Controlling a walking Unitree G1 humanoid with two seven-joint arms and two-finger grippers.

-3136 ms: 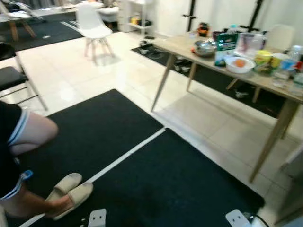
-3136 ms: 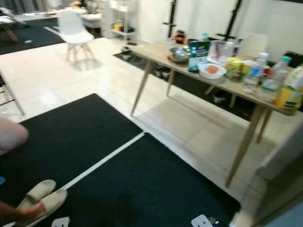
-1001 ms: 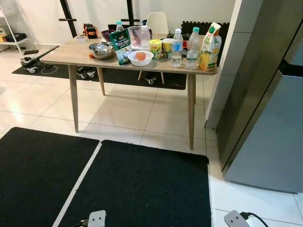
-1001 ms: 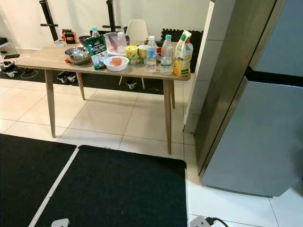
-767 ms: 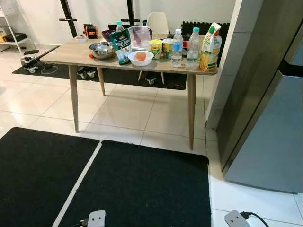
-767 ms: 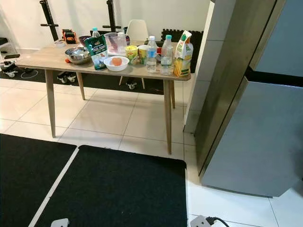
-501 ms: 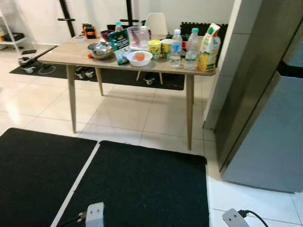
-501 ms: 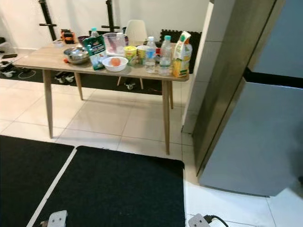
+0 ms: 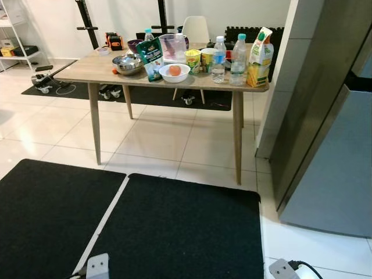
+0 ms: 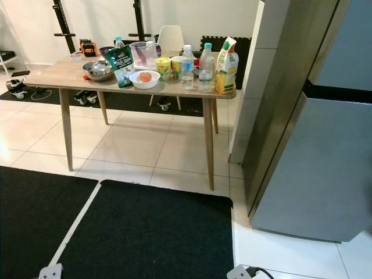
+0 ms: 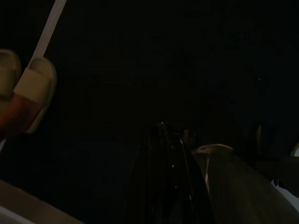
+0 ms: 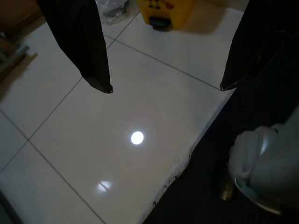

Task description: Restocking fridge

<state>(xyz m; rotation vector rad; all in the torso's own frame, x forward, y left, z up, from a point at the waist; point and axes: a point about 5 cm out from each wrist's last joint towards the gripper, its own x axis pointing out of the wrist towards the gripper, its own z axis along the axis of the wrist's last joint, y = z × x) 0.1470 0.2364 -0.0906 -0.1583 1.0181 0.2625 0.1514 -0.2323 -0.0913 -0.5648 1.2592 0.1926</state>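
**Fridge at three o'clock, groceries waiting on the table at twelve**

The grey fridge [image 10: 314, 145] stands tall at three o'clock, doors closed; two black mats [image 9: 174, 232] cover the white tile floor [image 9: 151, 136] at six o'clock; at twelve o'clock stands a wooden table [image 9: 87, 70] on slim legs, with a white chair [image 9: 196, 28] behind it. On the table's right end are a juice carton [image 9: 259, 49] and, just beside it, two water bottles [image 9: 237, 52]; toward eleven o'clock come two yellow cups [image 9: 193, 59], a clear jug [image 9: 172, 46], a white bowl [image 9: 174, 72] holding an orange fruit, a green pouch [image 9: 152, 58] and a metal bowl [image 9: 128, 64]. The right gripper [image 12: 163, 84] hangs over the tile, fingers [image 12: 96, 70] spread wide and released, holding nothing; the left gripper [image 11: 168, 154] hangs in deep shade over the mat near a person's slippered foot [image 11: 28, 93]; whether its jaws are released or clenched, I cannot tell.
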